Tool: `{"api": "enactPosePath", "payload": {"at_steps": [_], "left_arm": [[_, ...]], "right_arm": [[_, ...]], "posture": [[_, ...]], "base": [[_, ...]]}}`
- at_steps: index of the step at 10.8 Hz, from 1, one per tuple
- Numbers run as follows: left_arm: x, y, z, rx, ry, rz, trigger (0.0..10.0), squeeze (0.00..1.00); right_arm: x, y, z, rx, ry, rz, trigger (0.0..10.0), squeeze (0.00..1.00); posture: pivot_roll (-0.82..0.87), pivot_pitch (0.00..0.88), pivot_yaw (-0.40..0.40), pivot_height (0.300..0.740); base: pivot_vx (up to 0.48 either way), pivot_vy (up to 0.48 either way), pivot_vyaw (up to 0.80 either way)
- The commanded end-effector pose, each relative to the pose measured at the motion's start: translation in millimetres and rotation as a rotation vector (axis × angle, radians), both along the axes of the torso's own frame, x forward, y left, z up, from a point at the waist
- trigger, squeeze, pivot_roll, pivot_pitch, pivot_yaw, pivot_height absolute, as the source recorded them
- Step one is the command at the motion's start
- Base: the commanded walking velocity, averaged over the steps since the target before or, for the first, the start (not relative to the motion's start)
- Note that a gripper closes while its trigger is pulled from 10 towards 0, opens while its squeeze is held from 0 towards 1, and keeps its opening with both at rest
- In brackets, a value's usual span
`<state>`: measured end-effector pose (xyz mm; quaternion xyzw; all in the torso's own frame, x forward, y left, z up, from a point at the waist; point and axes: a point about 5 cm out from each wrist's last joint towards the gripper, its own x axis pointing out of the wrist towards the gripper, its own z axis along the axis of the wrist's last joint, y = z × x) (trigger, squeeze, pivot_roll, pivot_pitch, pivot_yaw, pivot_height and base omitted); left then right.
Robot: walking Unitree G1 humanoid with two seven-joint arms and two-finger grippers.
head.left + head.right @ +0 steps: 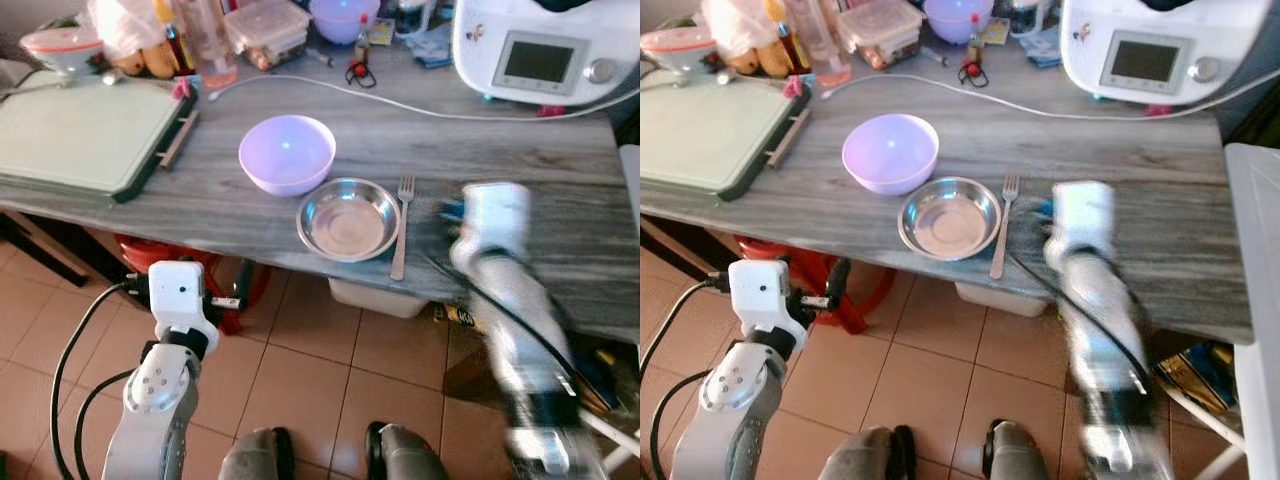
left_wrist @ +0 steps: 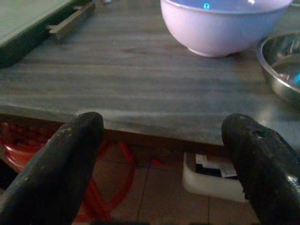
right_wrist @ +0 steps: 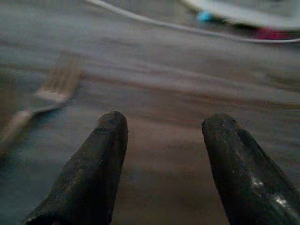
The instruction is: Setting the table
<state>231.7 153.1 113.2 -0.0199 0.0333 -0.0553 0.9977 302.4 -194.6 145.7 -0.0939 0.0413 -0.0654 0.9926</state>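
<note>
A lilac bowl [image 1: 287, 152] stands on the grey wooden table [image 1: 520, 160]. Right beside it, near the front edge, sits a steel bowl [image 1: 348, 218] with a fork [image 1: 402, 225] lying along its right side. My right arm [image 1: 495, 235] is blurred over the table, just right of the fork. The right gripper [image 3: 164, 126] is open and empty, low over the tabletop, with the fork [image 3: 47, 98] off to one side. My left gripper [image 2: 164, 126] is open just in front of the table's front edge, facing the lilac bowl [image 2: 225, 28] and the steel bowl [image 2: 281, 65].
A pale green board [image 1: 80, 130] covers the table's left part. At the back stand a white kitchen machine [image 1: 540, 50], food containers [image 1: 265, 30] and bottles, with a white cable [image 1: 400, 100] across the top. Under the table are a red stool [image 1: 170, 255] and a white box [image 1: 380, 298].
</note>
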Motion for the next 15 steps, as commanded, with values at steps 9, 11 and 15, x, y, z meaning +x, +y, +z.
{"api": "enactPosePath", "payload": {"at_steps": [9, 11, 15], "left_arm": [[19.6, 0.4, -4.5, -0.019, -0.034, 0.013, 10.0, 0.00], [24.2, -3.8, -6.6, -0.028, -0.043, 0.013, 10.0, 0.00], [33.4, -7.2, -14.6, -0.025, -0.047, -0.004, 10.0, 0.00]], "right_arm": [[-30.8, 16.6, -6.7, 0.154, -0.119, 0.025, 10.0, 1.00], [-26.3, 21.8, -8.8, 0.146, -0.119, 0.075, 10.0, 0.67], [-12.4, 22.3, -13.2, 0.146, -0.135, 0.076, 10.0, 0.00]], "posture": [[-0.03, 0.000, 0.047, 0.740], [-0.03, 0.000, 0.031, 0.740], [-0.04, 0.000, 0.043, 0.740]], "base": [[-0.153, 0.000, 0.00], [-0.292, 0.000, 0.00], [-0.299, 0.000, 0.00]]}}
